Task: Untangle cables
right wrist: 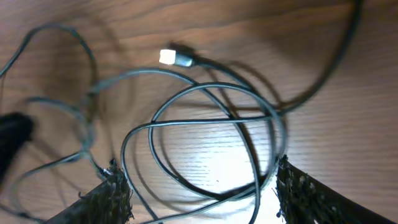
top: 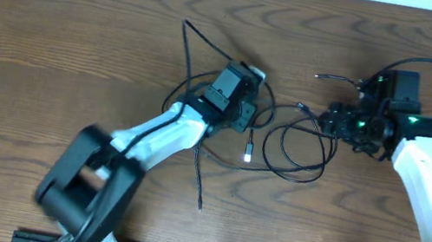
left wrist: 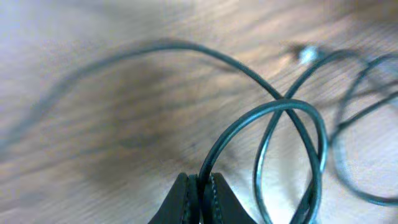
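The job looks hardly begun: the cables [top: 290,151] lie looped and crossed at the middle of the frame. The left gripper [left wrist: 200,190] pinches 1 strand; the right gripper [right wrist: 200,183] hangs spread over coils.

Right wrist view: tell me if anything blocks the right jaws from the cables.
Nothing visible does. The right gripper hangs with jaws open directly over the looped cables, with the left gripper off to one side.
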`<state>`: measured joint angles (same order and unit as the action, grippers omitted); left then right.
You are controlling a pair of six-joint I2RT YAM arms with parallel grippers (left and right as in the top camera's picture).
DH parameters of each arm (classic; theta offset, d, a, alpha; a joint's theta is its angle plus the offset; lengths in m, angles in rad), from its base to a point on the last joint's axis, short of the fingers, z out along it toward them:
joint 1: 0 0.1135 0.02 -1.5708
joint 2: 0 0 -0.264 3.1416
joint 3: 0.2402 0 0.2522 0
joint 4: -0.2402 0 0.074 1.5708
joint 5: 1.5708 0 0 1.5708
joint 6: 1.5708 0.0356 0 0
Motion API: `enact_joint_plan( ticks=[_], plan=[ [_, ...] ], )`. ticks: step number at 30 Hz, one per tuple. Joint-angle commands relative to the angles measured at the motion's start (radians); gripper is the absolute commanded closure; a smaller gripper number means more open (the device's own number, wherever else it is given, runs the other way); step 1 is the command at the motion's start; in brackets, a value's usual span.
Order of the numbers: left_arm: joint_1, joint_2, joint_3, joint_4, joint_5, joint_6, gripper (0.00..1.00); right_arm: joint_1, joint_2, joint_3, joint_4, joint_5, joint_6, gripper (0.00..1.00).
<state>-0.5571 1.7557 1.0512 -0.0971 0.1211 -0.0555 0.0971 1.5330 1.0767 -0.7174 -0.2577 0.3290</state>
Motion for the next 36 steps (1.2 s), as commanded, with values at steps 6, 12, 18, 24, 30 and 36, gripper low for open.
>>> enact_joint_plan(
  ticks=[6, 12, 18, 24, 30, 36],
  plan=[
    [0.005, -0.237, 0.001, -0.079, -0.009, -0.009, 0.93, 0.055, -0.006, -0.109, 0.084, 0.089, 0.086, 0.24],
    [0.005, -0.282, 0.001, -0.134, 0.005, -0.036, 0.93, 0.055, -0.006, -0.169, 0.159, -0.014, 0.086, 0.2],
    [0.005, -0.282, 0.001, -0.145, 0.051, -0.044, 0.93, 0.055, -0.006, -0.182, 0.225, -0.085, 0.094, 0.18],
    [0.031, -0.308, 0.001, -0.145, 0.051, -0.1, 0.93, 0.055, -0.006, -0.182, 0.243, -0.085, 0.127, 0.18],
    [0.096, -0.405, 0.001, -0.145, 0.051, -0.167, 0.93, 0.058, -0.006, -0.182, 0.273, -0.085, 0.127, 0.15],
    [0.208, -0.581, 0.001, -0.153, 0.053, -0.28, 0.93, 0.06, -0.006, -0.183, 0.281, -0.05, 0.127, 0.15]
  ],
)
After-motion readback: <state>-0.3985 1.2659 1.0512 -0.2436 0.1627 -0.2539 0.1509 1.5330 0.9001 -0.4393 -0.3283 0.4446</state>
